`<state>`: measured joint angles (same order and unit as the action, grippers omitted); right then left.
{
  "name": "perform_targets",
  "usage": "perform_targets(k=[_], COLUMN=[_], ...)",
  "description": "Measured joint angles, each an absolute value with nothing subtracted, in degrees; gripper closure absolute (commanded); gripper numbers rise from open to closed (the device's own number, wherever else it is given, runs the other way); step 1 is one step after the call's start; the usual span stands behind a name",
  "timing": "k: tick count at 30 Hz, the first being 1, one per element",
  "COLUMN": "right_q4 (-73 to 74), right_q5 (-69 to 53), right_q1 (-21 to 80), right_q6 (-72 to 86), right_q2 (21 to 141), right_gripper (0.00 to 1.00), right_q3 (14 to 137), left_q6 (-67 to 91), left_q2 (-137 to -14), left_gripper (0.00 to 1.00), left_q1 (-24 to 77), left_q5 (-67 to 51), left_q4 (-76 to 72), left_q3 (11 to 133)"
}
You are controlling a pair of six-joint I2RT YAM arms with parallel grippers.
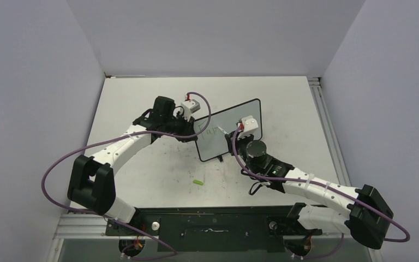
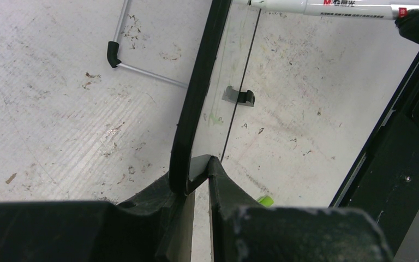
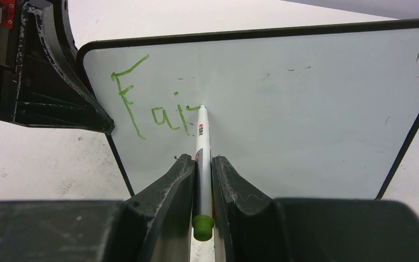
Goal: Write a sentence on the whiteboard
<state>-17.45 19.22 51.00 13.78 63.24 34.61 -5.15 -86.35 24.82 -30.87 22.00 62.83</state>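
1. Top external: whiteboard [image 1: 232,128] stands upright near mid worktop [image 1: 142,169], turned at an angle. L arm [image 1: 125,144] is at its left edge. R arm [image 1: 305,185] is in front of the writing face.
2. Left wrist: L jaws nearly closed, pinching the board's black frame [image 2: 196,93] at the side edge. One finger sits on each face and both touch the frame.
3. Left wrist, cont.: thin wire leg w/ black tip [image 2: 112,54] rests on the worktop on the board's back side.
4. Right wrist: R jaws closed on the marker [image 3: 202,142], gripping the barrel between both fingers. Green butt end points toward cam and the tip toward the board.
5. Marker tip is at the board face and appears in contact, just right of the last green stroke.
6. Sentence [image 3: 158,116]: green handwriting in the upper-left part of the board, next to the L jaws. It reads "Fai" plus a short stroke of the next char.
7. Board face right of the marker has a few small dark specks.
8. Small green piece [image 1: 198,182] lies on the worktop on the near side of the board, apart from it. Can't tell what it is.
9. Worktop surface is scuffed, w/ grey-brown marks in both wrist views.
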Motion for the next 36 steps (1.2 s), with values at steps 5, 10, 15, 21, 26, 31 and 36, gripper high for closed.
perform_targets(k=[5, 10, 15, 21, 26, 31, 36], right_q4=[-17.2, -16.6, -16.8, -17.1, -18.0, -18.4, -18.9], right_q5=[19.3, 19.2, 19.2, 18.5, 18.3, 17.7, 17.4], right_q1=[51.0, 50.6, 50.7, 50.7, 50.7, 50.7, 50.7], right_q6=[13.8, 13.8, 13.5, 12.8, 12.5, 12.4, 12.2], right_q2=[63.0, 60.7, 59.5, 59.6, 60.3, 61.9, 62.8], right_gripper=[0.95, 0.95, 0.95, 0.95, 0.95, 0.95, 0.95], right_q3=[34.6, 34.6, 34.6, 34.6, 34.6, 34.6, 34.6], left_q6=[-5.2, -5.2, -5.2, -5.2, -5.2, -5.2, -5.2], left_q2=[-86.3, -86.3, -86.3, -86.3, -86.3, -86.3, -86.3], left_gripper=[1.00, 1.00, 1.00, 1.00, 1.00, 1.00, 1.00], left_q1=[24.8, 24.9, 24.9, 24.9, 24.9, 24.9, 24.9], left_q5=[-30.9, -30.9, -30.9, -30.9, -30.9, -30.9, -30.9], left_q4=[22.0, 22.1, 22.1, 22.1, 22.1, 22.1, 22.1], left_q3=[62.8, 62.8, 62.8, 62.8, 62.8, 62.8, 62.8])
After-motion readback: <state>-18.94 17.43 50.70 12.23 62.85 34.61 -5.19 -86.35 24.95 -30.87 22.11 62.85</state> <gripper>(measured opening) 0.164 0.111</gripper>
